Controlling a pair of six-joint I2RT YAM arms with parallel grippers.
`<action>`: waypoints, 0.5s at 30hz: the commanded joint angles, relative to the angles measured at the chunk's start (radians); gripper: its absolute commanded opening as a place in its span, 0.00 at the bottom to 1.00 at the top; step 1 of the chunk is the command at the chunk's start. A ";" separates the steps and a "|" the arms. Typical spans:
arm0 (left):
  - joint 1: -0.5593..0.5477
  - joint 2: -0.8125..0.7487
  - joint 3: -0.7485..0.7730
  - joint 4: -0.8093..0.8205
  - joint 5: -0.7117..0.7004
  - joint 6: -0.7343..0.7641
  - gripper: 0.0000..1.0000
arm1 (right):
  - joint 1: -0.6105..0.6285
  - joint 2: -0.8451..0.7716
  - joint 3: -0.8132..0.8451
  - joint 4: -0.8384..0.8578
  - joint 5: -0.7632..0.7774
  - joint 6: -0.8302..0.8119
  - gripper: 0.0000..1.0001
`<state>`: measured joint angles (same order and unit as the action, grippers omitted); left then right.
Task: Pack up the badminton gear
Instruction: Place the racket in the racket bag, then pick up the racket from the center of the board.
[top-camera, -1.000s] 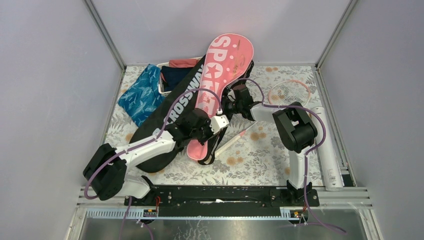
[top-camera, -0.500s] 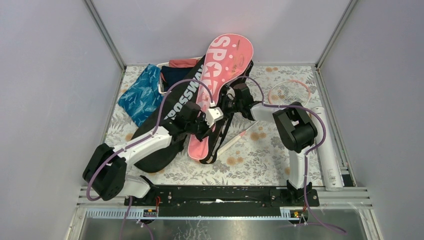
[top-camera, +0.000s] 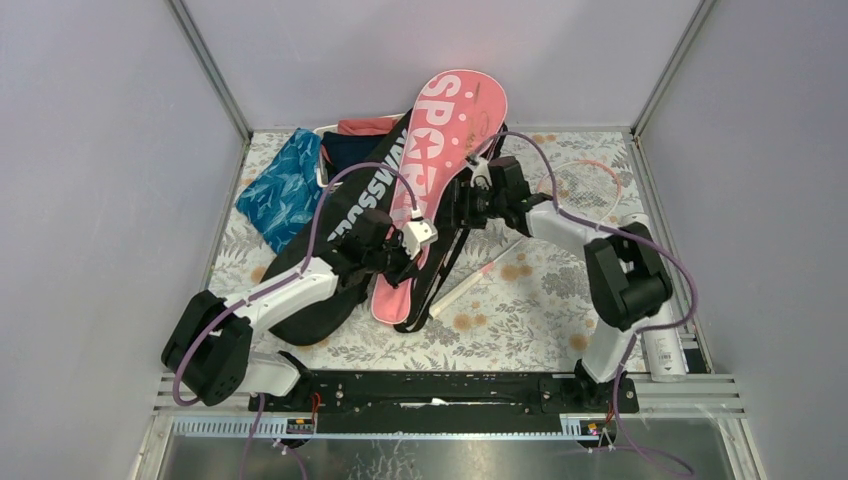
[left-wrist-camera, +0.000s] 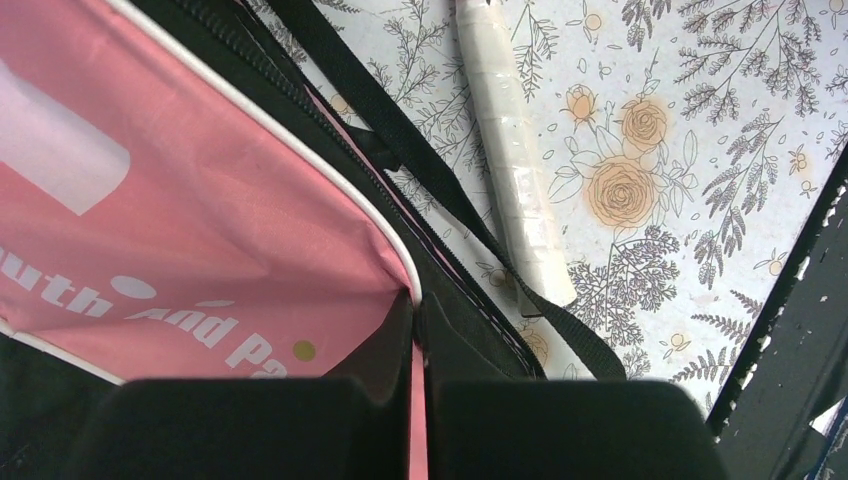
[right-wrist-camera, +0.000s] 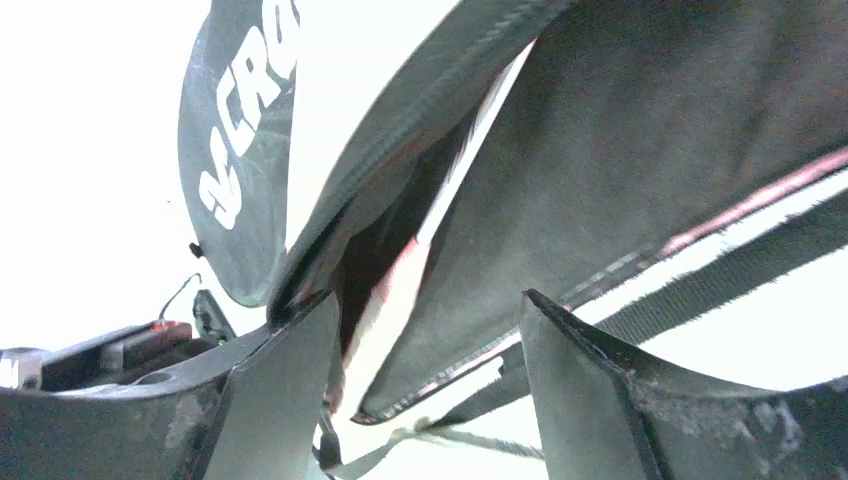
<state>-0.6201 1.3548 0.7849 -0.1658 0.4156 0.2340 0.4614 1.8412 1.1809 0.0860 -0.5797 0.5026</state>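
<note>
Two racket-shaped bags, overlapping from the middle of the tabletop (top-camera: 530, 320) toward its far edge: one pink bag (top-camera: 445, 150) marked "SPORT" on top, one black bag (top-camera: 350, 215) marked "CROSSWAY" beneath it and to its left, stretching toward the near left. Two rackets (top-camera: 472, 284) in view: one inside the open pink bag, the other with its white handle flat on the flowered surface just right of the pink bag's narrow end, hooped head toward the far right corner. One white tube (top-camera: 664, 352) lying along the right edge. One white basket (top-camera: 322, 165) of clothes at the far edge, left of middle, with one blue patterned cloth (top-camera: 282, 188) just beside it on the left. Two grippers, both at the pink bag. Left gripper (left-wrist-camera: 417, 312) pinched fully closed on the bag's white-piped rim near the narrow end. Right gripper (right-wrist-camera: 430, 350) at the bag's right side, midway along, fingers spread wide around a hanging fold of dark fabric; contact with it not clear.
</note>
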 joint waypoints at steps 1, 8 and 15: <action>0.019 -0.029 -0.009 0.112 0.005 -0.009 0.00 | -0.032 -0.160 -0.068 -0.072 0.105 -0.193 0.74; 0.020 -0.024 -0.020 0.119 0.012 0.046 0.00 | -0.069 -0.329 -0.203 -0.166 0.513 -0.264 0.74; 0.020 -0.028 -0.030 0.128 0.014 0.078 0.00 | -0.174 -0.318 -0.231 -0.174 0.740 -0.186 0.74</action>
<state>-0.6121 1.3540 0.7609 -0.1509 0.4278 0.2676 0.3393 1.5280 0.9550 -0.0658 -0.0486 0.2928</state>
